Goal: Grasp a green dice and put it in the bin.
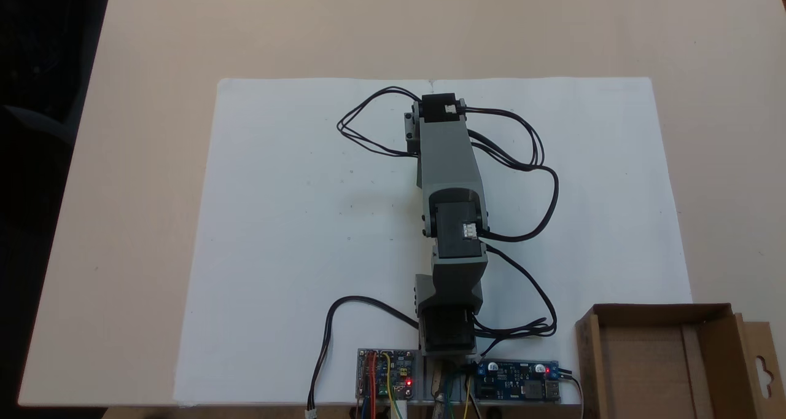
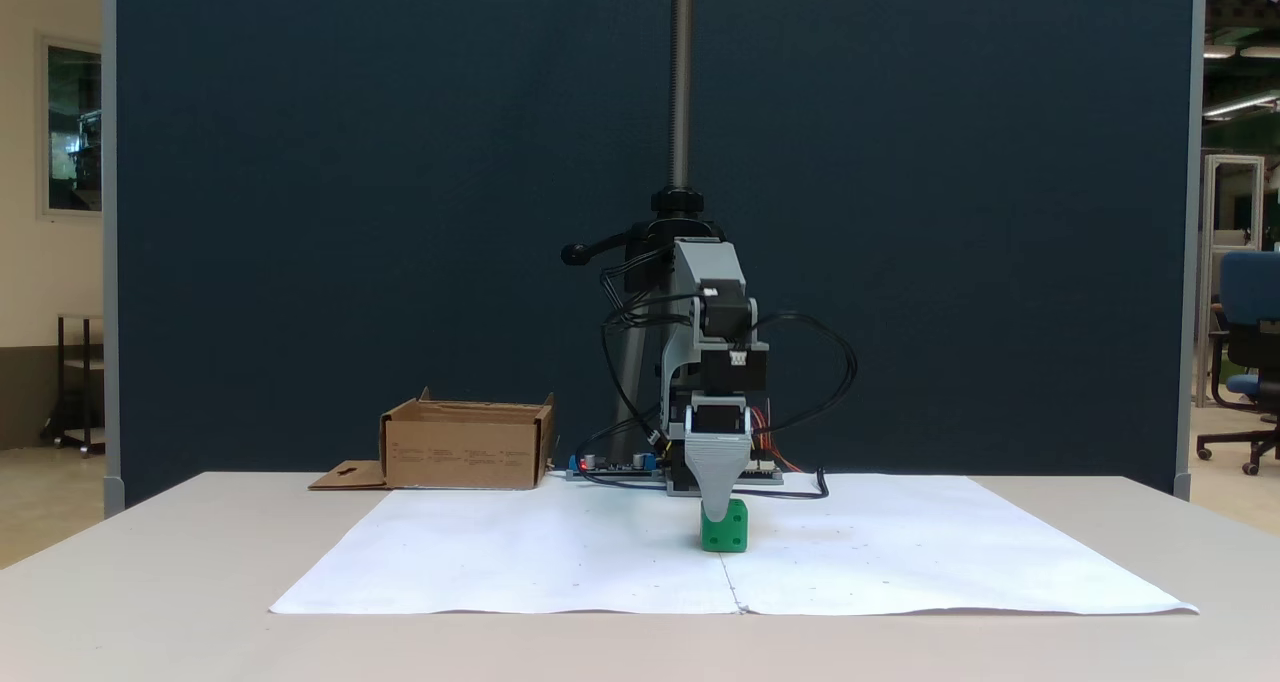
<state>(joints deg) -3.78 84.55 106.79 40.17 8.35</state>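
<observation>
Just pincer (image 2: 717, 510) over green dice (image 2: 725, 532) — bin (image 2: 466, 446) well apart, white paper (image 2: 560, 552) beneath.

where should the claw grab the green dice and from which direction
Probably from straight above, closing on two opposite flat side faces of the green dice. It sits flat on the white paper with clear space all round, and the claw hangs right over it, tip pointing down. Whether the claw is open cannot be told.
</observation>
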